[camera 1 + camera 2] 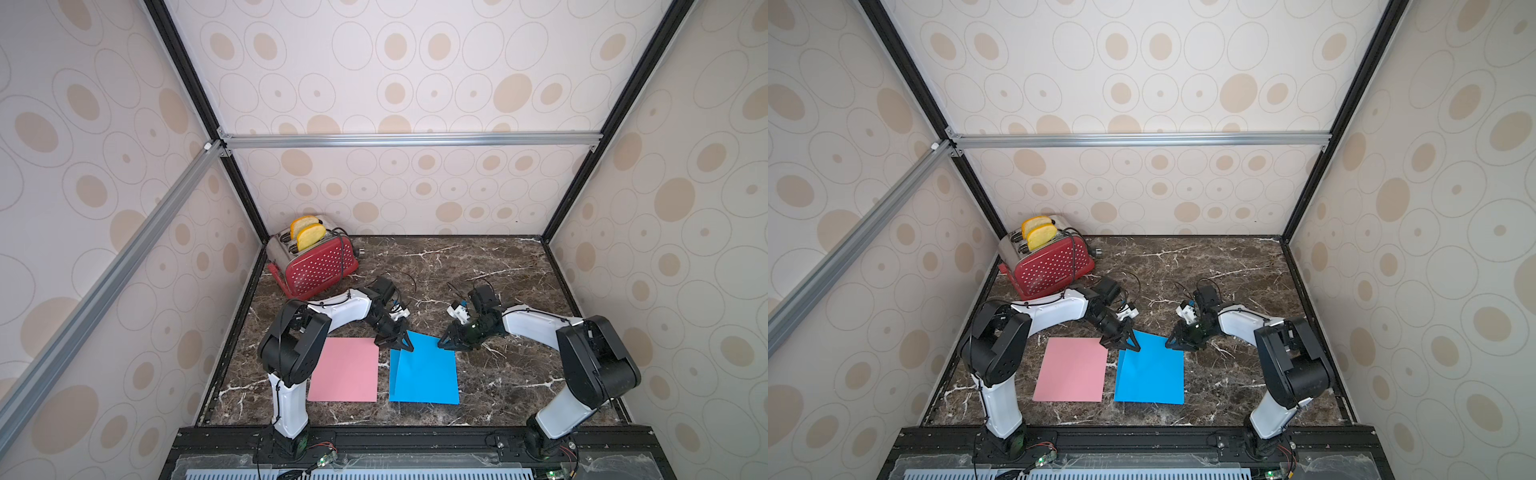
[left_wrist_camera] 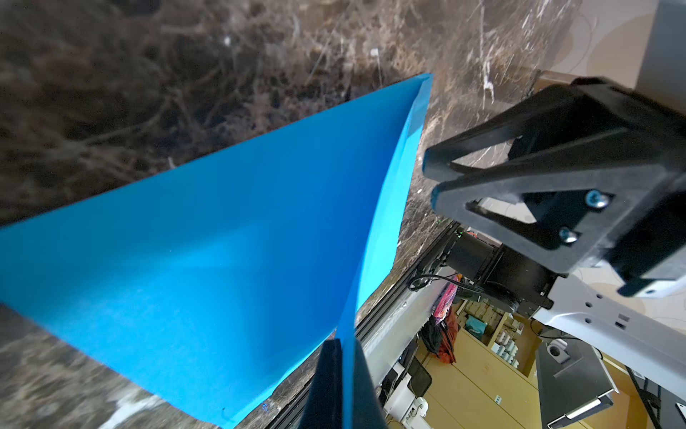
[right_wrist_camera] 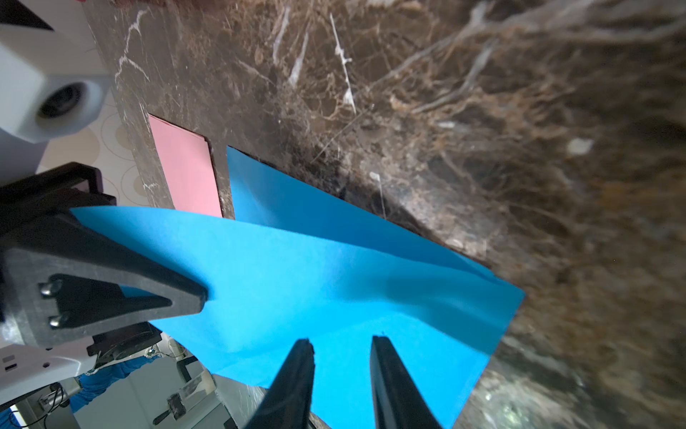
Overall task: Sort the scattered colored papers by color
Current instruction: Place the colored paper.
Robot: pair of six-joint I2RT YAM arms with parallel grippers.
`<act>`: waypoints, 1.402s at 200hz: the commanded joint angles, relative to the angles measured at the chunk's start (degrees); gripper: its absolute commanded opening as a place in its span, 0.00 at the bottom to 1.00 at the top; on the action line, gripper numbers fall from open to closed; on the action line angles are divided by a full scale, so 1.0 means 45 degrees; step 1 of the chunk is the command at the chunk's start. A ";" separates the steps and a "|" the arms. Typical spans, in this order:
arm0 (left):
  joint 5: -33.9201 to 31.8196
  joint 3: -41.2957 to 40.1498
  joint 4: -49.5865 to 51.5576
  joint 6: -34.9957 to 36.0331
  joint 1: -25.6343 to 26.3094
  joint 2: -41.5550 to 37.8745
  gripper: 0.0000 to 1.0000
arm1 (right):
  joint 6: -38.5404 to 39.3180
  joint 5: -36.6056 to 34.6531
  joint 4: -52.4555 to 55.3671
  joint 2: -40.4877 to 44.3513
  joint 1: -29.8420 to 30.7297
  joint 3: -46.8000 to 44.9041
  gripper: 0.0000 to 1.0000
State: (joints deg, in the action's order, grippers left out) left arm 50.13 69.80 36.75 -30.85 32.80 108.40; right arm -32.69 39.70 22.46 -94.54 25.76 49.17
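Note:
A pale pink paper [image 1: 344, 376] lies flat on the marble table [image 1: 478, 266], left of the bright blue papers [image 1: 428, 370]. There are two blue sheets, one on top of the other. My left gripper [image 2: 343, 340] is shut on the upper blue sheet [image 2: 222, 241] at its far left corner, and that side curls up off the lower sheet [image 3: 297, 208]. My right gripper [image 3: 341, 341] stands partly open over the far right corner of the blue papers, with its jaws apart and blue paper showing between them. In both top views the two grippers [image 1: 405, 345] [image 1: 442, 341] face each other across the far edge.
A red toaster [image 1: 316, 259] with two yellow slices stands at the back left corner, its cord trailing onto the table. Patterned walls and black frame posts close in the table on three sides. A black rail [image 1: 415, 436] runs along the front.

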 commanded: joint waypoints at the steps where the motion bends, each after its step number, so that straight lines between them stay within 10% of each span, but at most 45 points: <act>1: -0.0345 0.0521 -0.0003 -0.0253 0.0075 0.0218 0.00 | 0.0383 -0.0134 0.0379 -0.0132 0.0066 0.0166 0.32; 198: -0.0621 0.0789 0.0384 -0.0254 0.0075 0.0208 0.00 | 0.1226 -0.0619 0.0537 -0.0882 0.0057 -0.0037 0.30; 280: -0.1985 0.0991 0.2932 0.0630 0.0075 -0.0333 0.46 | 0.1143 -0.0714 0.0517 -0.0866 0.0045 -0.0135 0.30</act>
State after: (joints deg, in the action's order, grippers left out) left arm 45.65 72.29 41.78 -31.03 32.84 108.57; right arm -28.03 37.21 23.40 -97.71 25.76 49.17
